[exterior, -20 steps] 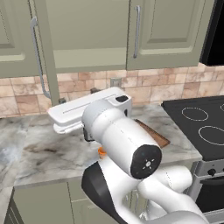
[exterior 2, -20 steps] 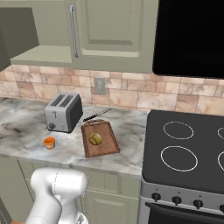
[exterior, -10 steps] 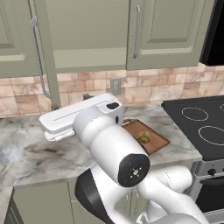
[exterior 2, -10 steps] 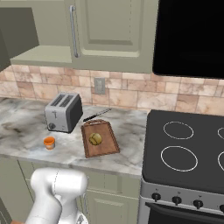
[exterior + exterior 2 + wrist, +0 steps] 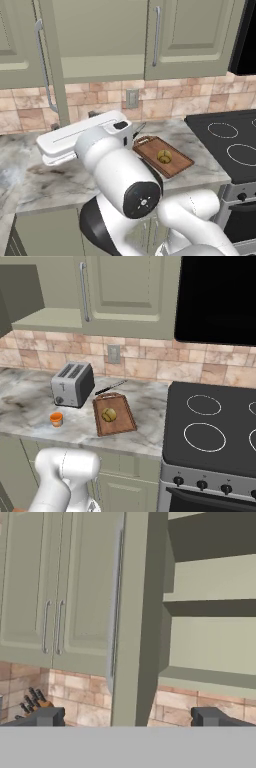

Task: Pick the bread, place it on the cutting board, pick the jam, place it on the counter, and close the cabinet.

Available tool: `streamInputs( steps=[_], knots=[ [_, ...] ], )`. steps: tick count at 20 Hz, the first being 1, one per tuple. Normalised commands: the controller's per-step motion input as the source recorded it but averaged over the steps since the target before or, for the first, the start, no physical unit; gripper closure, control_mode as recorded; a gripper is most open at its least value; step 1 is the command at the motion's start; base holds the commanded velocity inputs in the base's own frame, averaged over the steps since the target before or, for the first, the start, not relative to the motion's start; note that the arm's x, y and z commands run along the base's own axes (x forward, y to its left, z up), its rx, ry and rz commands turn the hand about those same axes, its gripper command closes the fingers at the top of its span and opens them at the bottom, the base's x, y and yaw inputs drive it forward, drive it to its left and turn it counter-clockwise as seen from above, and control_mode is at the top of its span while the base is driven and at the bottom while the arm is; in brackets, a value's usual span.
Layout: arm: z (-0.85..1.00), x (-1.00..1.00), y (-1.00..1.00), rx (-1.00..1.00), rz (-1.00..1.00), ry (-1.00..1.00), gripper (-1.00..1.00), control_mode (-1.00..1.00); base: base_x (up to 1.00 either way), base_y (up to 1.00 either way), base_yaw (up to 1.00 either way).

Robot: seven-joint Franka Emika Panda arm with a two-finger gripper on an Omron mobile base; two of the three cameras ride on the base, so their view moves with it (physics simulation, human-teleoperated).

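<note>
The bread [image 5: 109, 415] lies on the reddish-brown cutting board [image 5: 115, 415], also seen as the bread [image 5: 163, 156] on the board [image 5: 175, 162]. Left of the board, the orange jam [image 5: 56, 419] stands on the marbled counter [image 5: 30, 406] in front of the toaster. The cabinet [image 5: 210, 612] has its left door [image 5: 137, 612] swung out, edge-on to the hand camera, with bare shelves behind it. My gripper [image 5: 127, 717] is open and holds nothing. It is raised and faces that door's edge and its long bar handle [image 5: 118, 597].
A silver toaster [image 5: 72, 384] stands at the back left, and a black knife [image 5: 111, 387] lies behind the board. A black stove [image 5: 215, 426] adjoins the counter on the right. A knife block [image 5: 34, 701] sits below the neighbouring closed cabinets [image 5: 50, 587].
My arm has swung left and the hand has moved toward the open door, uncovering the board and bread in the left base view. Bread and jam have stayed put.
</note>
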Motion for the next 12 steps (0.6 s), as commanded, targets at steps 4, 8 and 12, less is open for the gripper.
streamInputs(
  steps=[4, 8, 12],
  knots=[
    [-0.02, 0.06, 0.13, 0.0, 0.0, 0.0, -1.0, -1.0, 0.0, 0.0, 0.0],
    [-0.03, 0.07, 0.1, 0.0, 0.0, 0.0, -1.0, -1.0, 0.0, 0.0, 0.0],
    [-0.05, 0.1, 0.11, 0.0, 0.0, 0.0, -1.0, -1.0, 0.0, 0.0, 0.0]
  ],
)
